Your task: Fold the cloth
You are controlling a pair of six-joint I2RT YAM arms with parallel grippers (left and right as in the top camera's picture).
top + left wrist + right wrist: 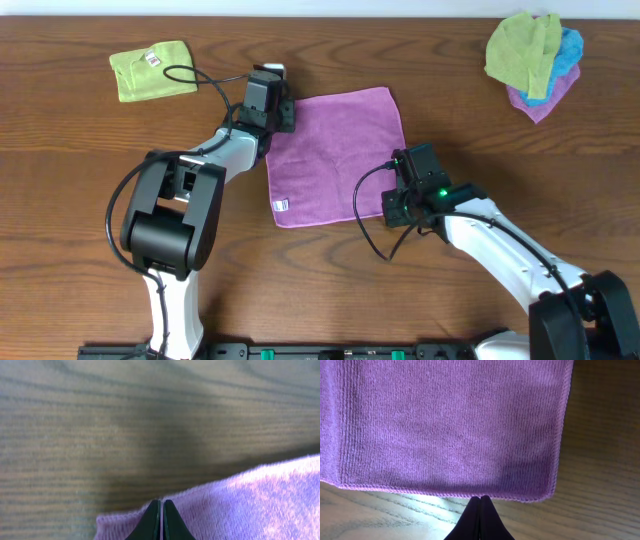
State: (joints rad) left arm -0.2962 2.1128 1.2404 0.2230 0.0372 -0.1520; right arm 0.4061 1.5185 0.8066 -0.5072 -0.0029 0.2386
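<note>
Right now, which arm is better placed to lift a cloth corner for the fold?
Probably left. The left gripper has its jaws shut at the cloth edge, beside a corner. The right gripper jaws only meet the hem, farther from its corner.

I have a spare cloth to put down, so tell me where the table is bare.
Bare wood lies right of the purple cloth, up to the cloth pile, and along the table's left side below the green cloth. It is crowded around the purple cloth, where the left arm and right arm reach in.

overhead looks down at a slant; both wrist views closely share the cloth (pixel 335 150).
</note>
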